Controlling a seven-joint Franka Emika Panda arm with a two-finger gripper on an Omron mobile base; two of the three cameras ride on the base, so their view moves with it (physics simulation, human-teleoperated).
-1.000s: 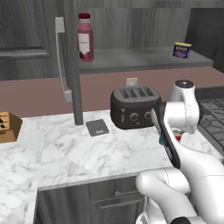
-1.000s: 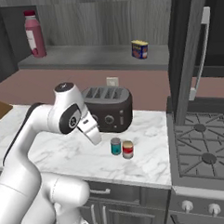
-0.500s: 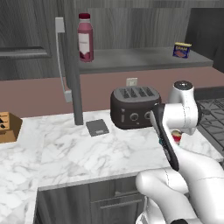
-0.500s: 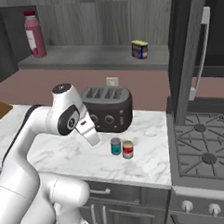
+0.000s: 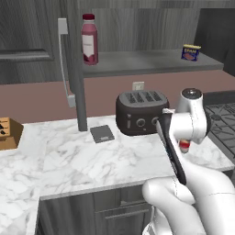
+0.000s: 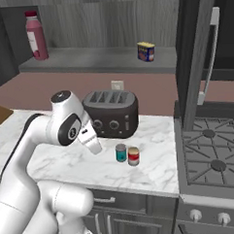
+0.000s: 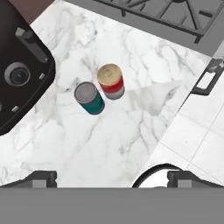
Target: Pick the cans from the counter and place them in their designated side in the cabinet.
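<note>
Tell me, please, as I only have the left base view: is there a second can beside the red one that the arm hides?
Observer: Yes, a teal can stands next to the red can.
Operator: Do they touch?
Observer: In the hand view they sit close; I cannot tell if they touch.
Operator: Is the gripper ready?
Observer: The gripper is open above the counter, short of both cans.

White arm bent at elbow, forearm angled down. Gripper (image 7: 111, 177) spread wide, holding nothing, aimed downward; 2 dark fingers (image 7: 41, 178) far apart. Wrist (image 6: 88, 138) tilted down-right in right base view.
</note>
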